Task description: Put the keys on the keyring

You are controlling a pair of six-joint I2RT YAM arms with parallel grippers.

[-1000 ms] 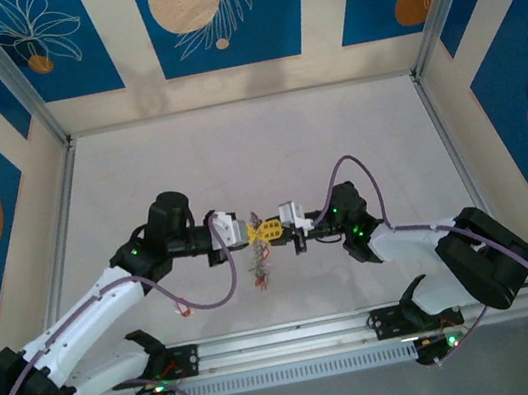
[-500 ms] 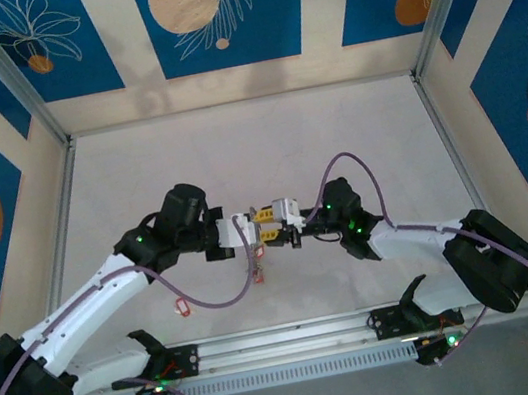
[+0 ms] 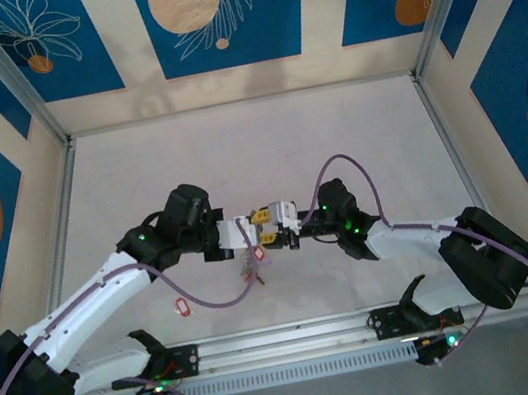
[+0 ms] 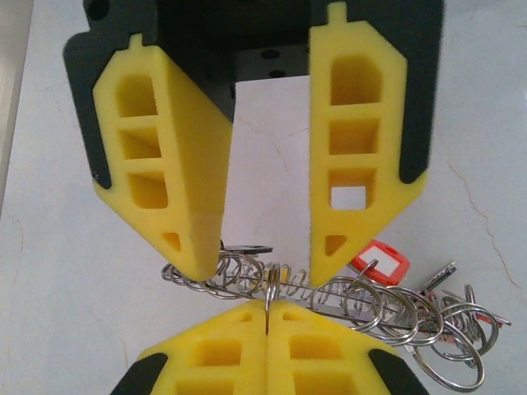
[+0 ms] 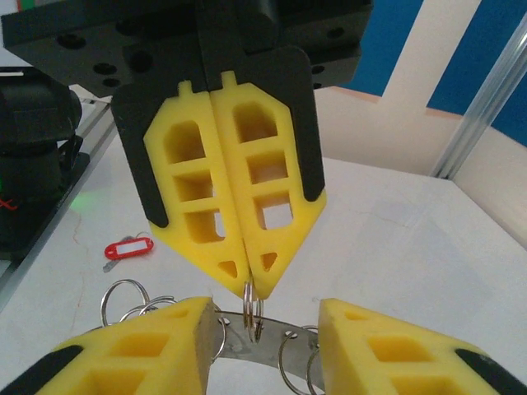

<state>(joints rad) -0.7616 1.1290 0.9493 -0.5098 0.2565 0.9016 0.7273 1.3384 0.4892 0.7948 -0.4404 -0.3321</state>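
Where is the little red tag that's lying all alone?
In the top view, the red tag lies on the table near the left arm, just beside its drooping purple cable.

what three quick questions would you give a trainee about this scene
1. True or false: the right end effector stands open.
2. What does the left end effector pinch? A) a cable B) a small wire ring hanging on the keyring C) nothing
3. Fill in: a loose key with a ___ tag lies on the table.
Key: 1 true; 2 B; 3 red.
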